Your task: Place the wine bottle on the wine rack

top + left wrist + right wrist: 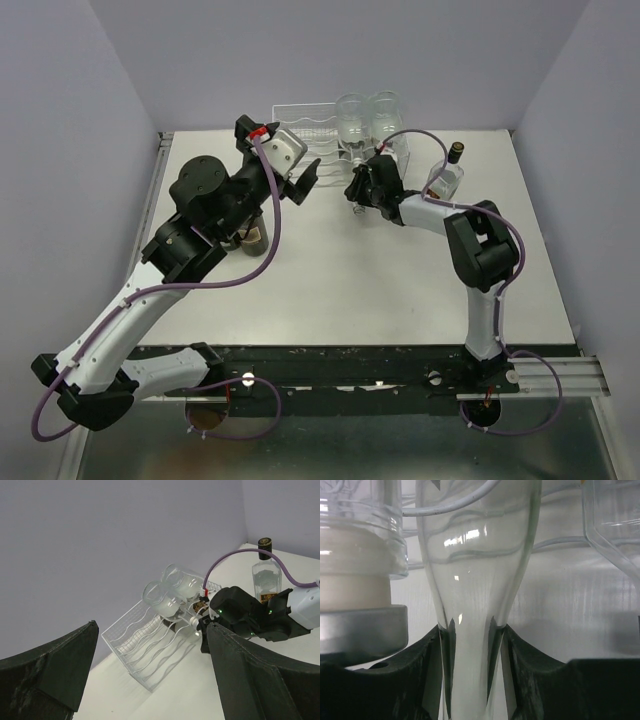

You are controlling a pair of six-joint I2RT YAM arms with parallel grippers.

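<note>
White table [330, 280], far middle: wine rack [300, 115] | wine bottle [475, 580] apparently laid on rack, neck nearward | neck clenched by right gripper [472, 635] | left gripper [306, 182] spread, empty, left of rack | settle belly into wire trough before letting go.

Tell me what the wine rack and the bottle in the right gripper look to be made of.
Wine rack: probably thin metal wire, coated white; wavy open mesh.
Clear bottle in the right gripper: likely glass, smooth and glossy; sharp highlights, wires visible through it.
</note>
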